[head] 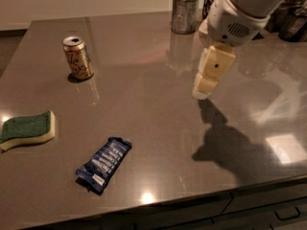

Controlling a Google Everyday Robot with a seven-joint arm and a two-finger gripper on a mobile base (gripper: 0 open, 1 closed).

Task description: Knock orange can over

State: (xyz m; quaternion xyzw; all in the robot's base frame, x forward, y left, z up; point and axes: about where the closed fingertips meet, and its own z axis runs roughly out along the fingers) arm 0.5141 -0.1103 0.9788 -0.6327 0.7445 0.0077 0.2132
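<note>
Hanging above the desk [144,128], your gripper [200,92] touches nothing; the orange can [77,57] stands upright well off to its left. Whether the gripper is spread or closed, you cannot tell.

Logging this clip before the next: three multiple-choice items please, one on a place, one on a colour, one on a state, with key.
1. The gripper is, from the orange can: A apart, to the right in view; B touching it; C directly above it.
2. The sponge has a top that is: A blue; B green; C red.
3. The orange can is: A upright; B on its side; C crushed.
Key: 1 A, a wide gap separates them; 2 B, green over pale base; 3 A, silver top faces up.
</note>
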